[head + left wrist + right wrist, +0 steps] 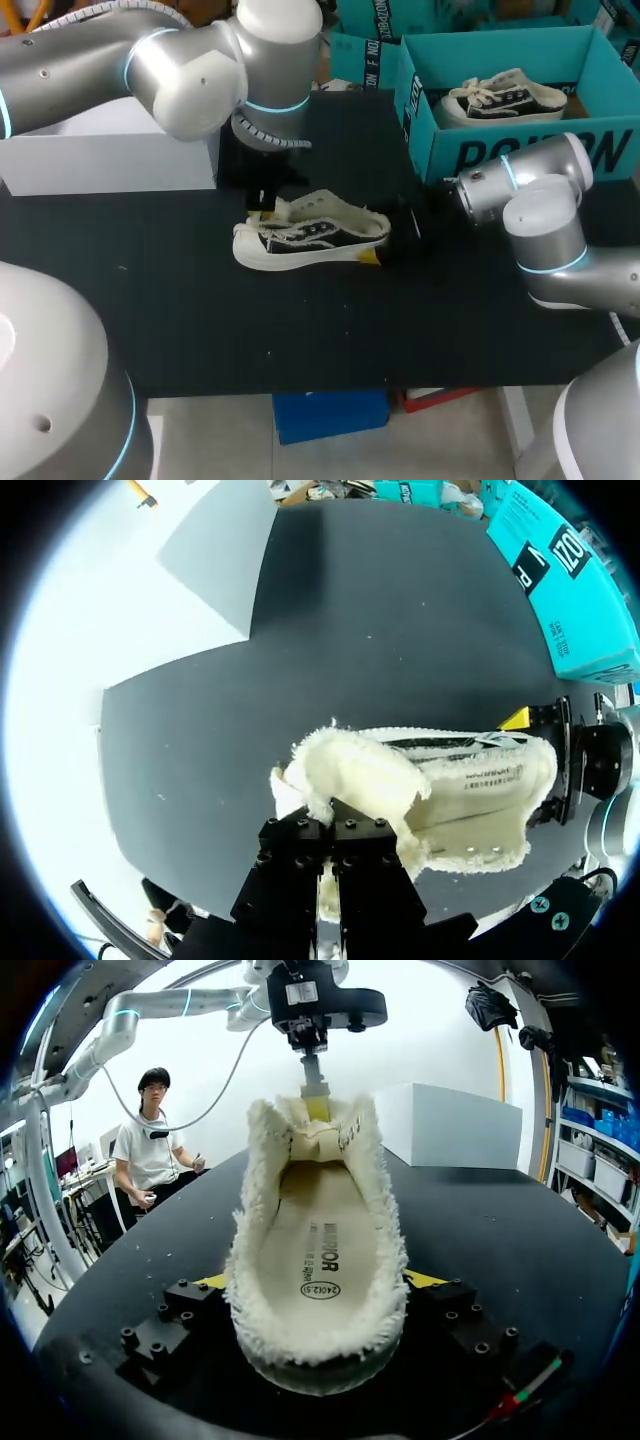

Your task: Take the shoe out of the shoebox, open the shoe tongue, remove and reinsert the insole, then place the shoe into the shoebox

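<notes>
- Shows the shoe (310,238) standing on its sole near the middle of the black table (200,320), toe to the left and heel to the right, well apart from the front edge.
- Leaves a broad band of bare black surface between the shoe and the front edge, and more out toward the left side.
- Crowds the back of the table: a white box (110,165) at back left, its near corner just beside the left gripper (322,845), and the teal shoebox (430,130) at back right, open on top, with a second shoe (505,97) inside.
- Brings the left arm (150,60) in from the back-left corner, elbow high, wrist pointing straight down over the toe end.
- Has the left gripper pinched narrow on the fleecy tongue (350,780), which is pulled up and away from the opening (yellow tips buried in fleece in its own view).
- Sets the right arm (540,230) in low from the right side, folded just in front of the shoebox wall, wrist level and aimed left along the table.
- Has the right gripper (318,1288) clamped on the heel, one yellow-tipped finger against each side.
- Reveals the insole (318,1230) lying flat inside the shoe.
</notes>
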